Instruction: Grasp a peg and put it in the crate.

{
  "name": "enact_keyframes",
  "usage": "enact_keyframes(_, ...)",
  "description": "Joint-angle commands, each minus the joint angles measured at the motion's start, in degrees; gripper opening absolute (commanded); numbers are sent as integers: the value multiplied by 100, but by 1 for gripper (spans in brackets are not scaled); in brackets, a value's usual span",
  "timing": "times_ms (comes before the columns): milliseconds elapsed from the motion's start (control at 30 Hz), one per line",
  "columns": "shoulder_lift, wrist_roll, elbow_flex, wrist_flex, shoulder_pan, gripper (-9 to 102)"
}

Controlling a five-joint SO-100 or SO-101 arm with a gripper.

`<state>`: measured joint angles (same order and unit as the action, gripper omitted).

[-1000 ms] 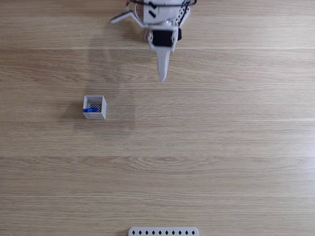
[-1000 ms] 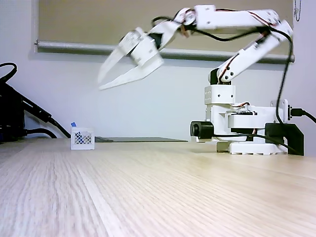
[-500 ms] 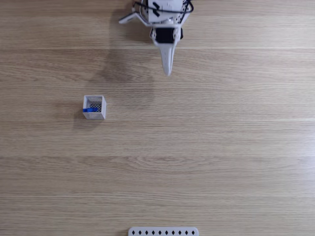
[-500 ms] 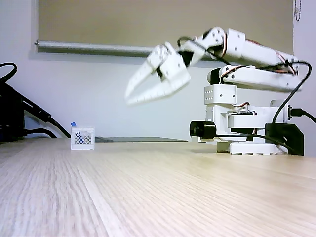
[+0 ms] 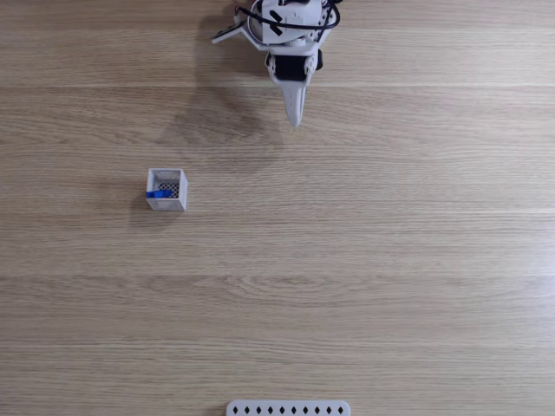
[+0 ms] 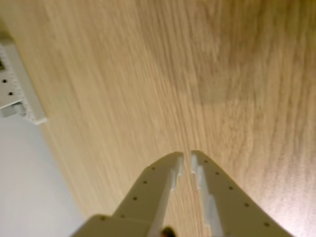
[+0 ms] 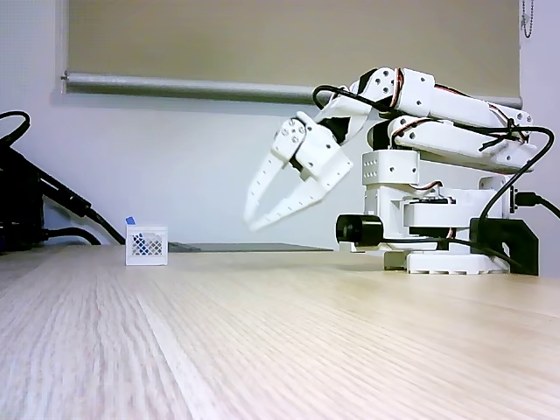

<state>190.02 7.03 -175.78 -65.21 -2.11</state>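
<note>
Inside the crate (image 5: 166, 190) lies the peg (image 5: 159, 194), so the task looks done; the end effector (image 5: 295, 120), nearly closed and empty, hangs well apart.

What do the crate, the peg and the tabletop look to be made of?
The crate: likely white moulded plastic, matte, with lattice walls. The peg: bright blue, uniform colour, probably plastic; too small to judge gloss. The tabletop: light wood or wood-look laminate, with long grain lines and a soft sheen.
</note>
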Motion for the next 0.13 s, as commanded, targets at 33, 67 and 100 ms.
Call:
enact_keyframes(33,97,9,448,-26,-9,-1)
enact_keyframes(67,97,9,448,-26,-9,-1)
enact_keyframes(100,97,9,448,-26,-9,-1)
